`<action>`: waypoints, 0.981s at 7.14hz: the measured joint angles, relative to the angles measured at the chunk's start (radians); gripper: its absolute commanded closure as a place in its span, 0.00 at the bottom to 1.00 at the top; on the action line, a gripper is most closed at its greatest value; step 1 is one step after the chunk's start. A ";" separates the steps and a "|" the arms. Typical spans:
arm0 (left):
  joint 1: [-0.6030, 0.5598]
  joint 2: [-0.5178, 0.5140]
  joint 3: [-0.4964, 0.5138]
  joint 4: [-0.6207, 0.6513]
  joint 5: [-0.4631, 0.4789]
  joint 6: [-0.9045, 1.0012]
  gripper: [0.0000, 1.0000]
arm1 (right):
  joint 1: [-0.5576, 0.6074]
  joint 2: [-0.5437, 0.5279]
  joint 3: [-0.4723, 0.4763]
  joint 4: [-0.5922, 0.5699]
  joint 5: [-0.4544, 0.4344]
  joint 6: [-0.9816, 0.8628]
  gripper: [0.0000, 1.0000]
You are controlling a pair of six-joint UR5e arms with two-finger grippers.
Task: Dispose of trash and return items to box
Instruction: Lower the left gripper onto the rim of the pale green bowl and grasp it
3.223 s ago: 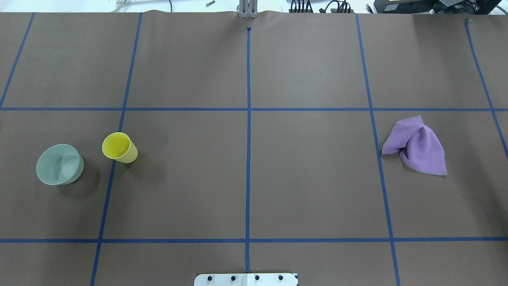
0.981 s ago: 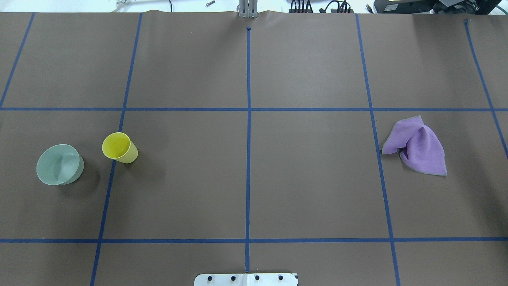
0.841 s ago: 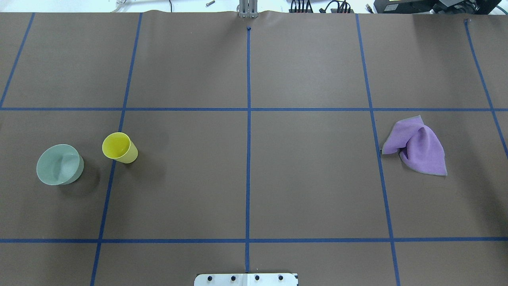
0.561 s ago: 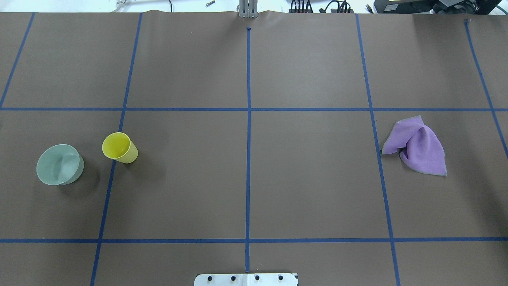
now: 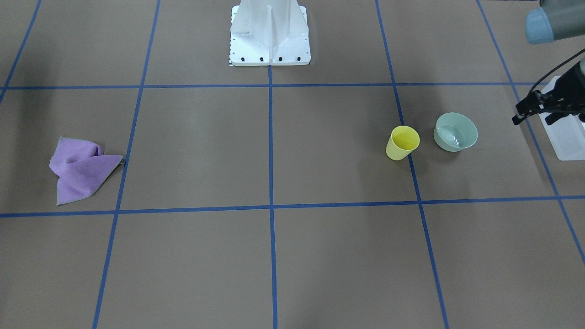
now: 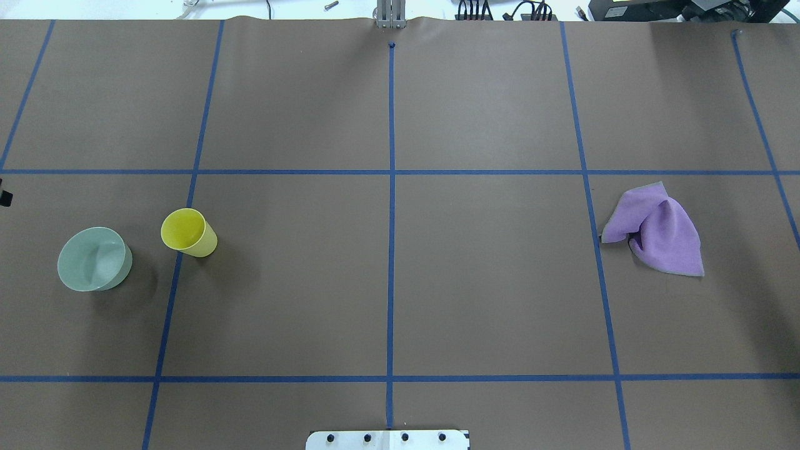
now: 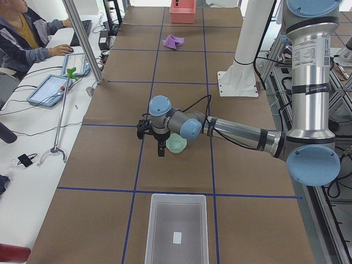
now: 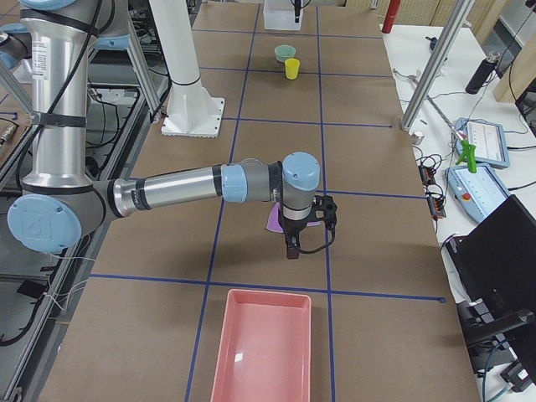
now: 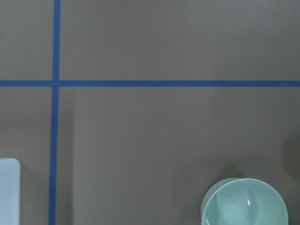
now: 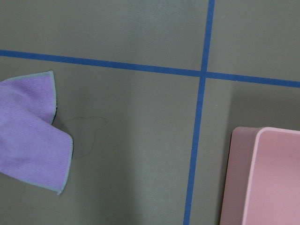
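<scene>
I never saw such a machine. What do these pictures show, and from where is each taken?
These are a robot's left arm and right arm at a brown table. Two pictures look down on the table, two look from its ends, and two come from cameras on the wrists. On the table lie a green bowl, a yellow cup and a purple cloth; a white box stands at one end, a pink tray at the other. The left gripper and right gripper hold nothing.

The frosted box (image 5: 568, 141) is cut off by the front-facing view's right edge, the sage-green bowl (image 9: 244, 204) and purple cloth (image 10: 28, 136) are clipped by wrist-view edges, and the pink tray (image 10: 276, 178) is only partly shown in the right wrist view.
</scene>
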 measured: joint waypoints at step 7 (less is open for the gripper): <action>0.241 -0.005 0.168 -0.284 0.071 -0.226 0.48 | -0.022 0.000 -0.036 0.128 0.043 0.013 0.00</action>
